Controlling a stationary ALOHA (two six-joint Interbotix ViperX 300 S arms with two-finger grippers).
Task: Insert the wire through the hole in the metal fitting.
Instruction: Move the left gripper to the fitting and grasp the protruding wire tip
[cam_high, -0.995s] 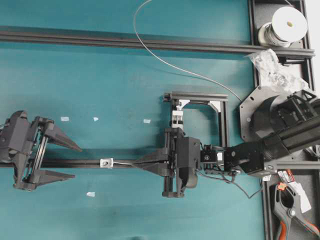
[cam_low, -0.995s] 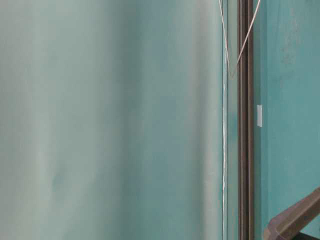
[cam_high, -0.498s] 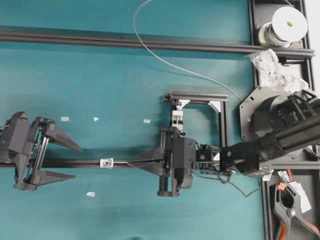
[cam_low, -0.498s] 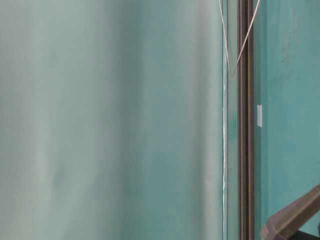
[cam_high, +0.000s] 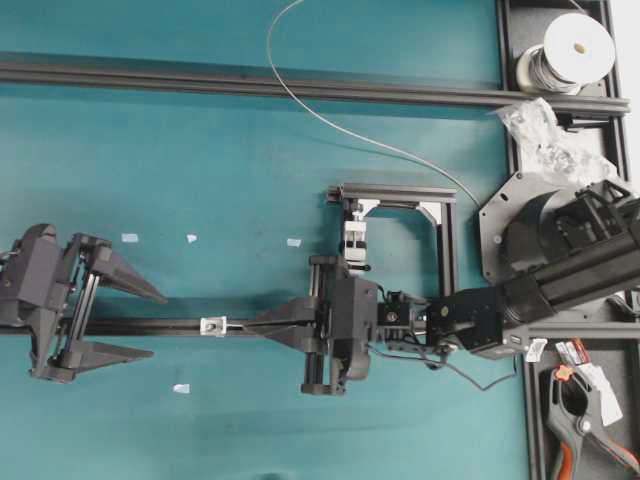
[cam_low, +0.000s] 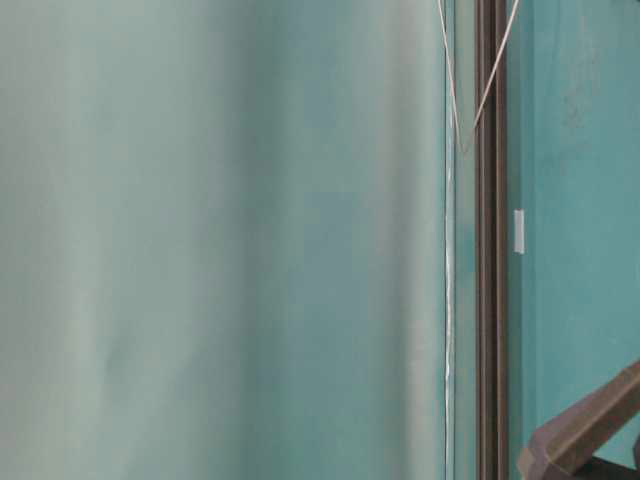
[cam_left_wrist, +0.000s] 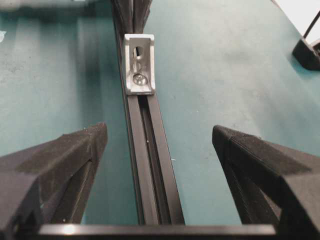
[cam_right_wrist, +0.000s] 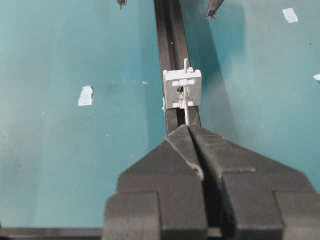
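Observation:
The metal fitting (cam_high: 212, 325) is a small silver piece on the black rail (cam_high: 130, 326). My right gripper (cam_high: 250, 325) is shut on the wire (cam_right_wrist: 186, 112) just right of it. In the right wrist view the wire runs from the closed fingertips (cam_right_wrist: 180, 135) into the hole (cam_right_wrist: 183, 91) of the fitting (cam_right_wrist: 183, 89), and a short tip shows beyond it. My left gripper (cam_high: 158, 324) stands open to the left, straddling the rail and facing the fitting (cam_left_wrist: 140, 65), with nothing between its fingers (cam_left_wrist: 75, 160). A separate thin cable curves away towards the back.
A wire spool (cam_high: 578, 45) and a plastic bag (cam_high: 545, 130) sit at the back right. A white-and-black clamp block (cam_high: 355, 238) stands in a black frame (cam_high: 395, 190). White tape scraps (cam_high: 129, 238) dot the mat. An orange-handled clamp (cam_high: 590, 420) lies front right.
My right gripper has moved left along the rail with the wire, closing on the fitting. The left gripper has not moved.

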